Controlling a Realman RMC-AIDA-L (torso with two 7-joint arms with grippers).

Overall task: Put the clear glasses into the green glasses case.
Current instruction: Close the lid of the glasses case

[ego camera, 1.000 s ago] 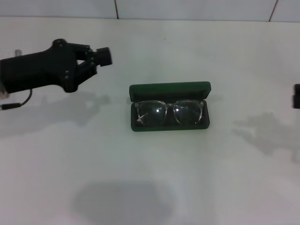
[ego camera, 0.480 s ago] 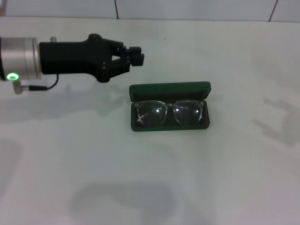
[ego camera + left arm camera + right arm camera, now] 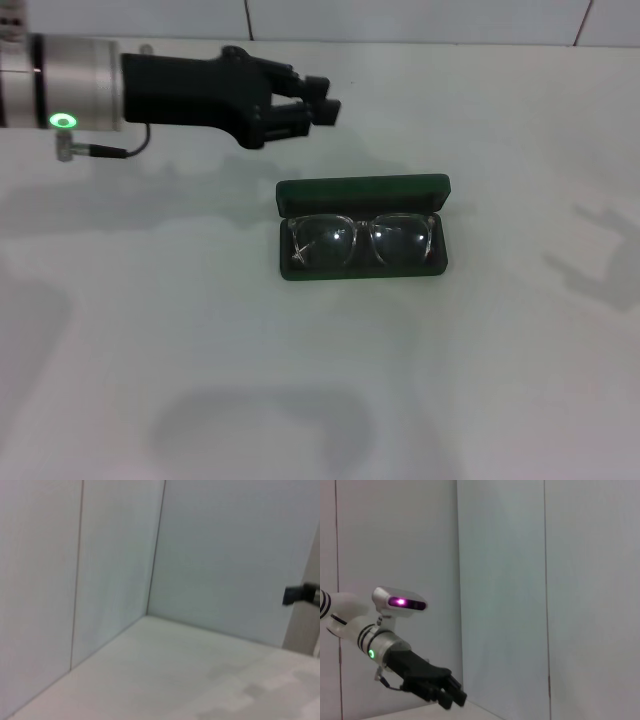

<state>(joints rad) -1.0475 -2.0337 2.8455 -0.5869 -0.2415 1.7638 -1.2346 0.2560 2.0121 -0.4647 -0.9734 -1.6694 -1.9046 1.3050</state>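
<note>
Already, one pair of clear glasses (image 3: 361, 241) lies folded inside the one green glasses case (image 3: 362, 228), which sits open near the middle of the head view on the white counter (image 3: 300, 380). Its lid (image 3: 362, 191) stands up along the far edge, and the lenses face up from the lower tray.

Only one gripper shows in the head view: the left gripper (image 3: 328, 106), black, reaching in from the upper left of the frame on a silver wrist section with one green light (image 3: 64, 122) lit. It hangs above the counter, up and to the left of the case, well apart from it and touching nothing. Its fingers (image 3: 310, 92) look slightly apart, with nothing between them. The right wrist view shows the same left gripper (image 3: 455, 699) at the lower left of its frame, fingers slightly apart, before a wall of pale panels (image 3: 545, 580).

No part of the right gripper appears in the head view. In the left wrist view, a small dark piece (image 3: 300, 594) juts in at the right edge; I cannot tell what it is.
</note>
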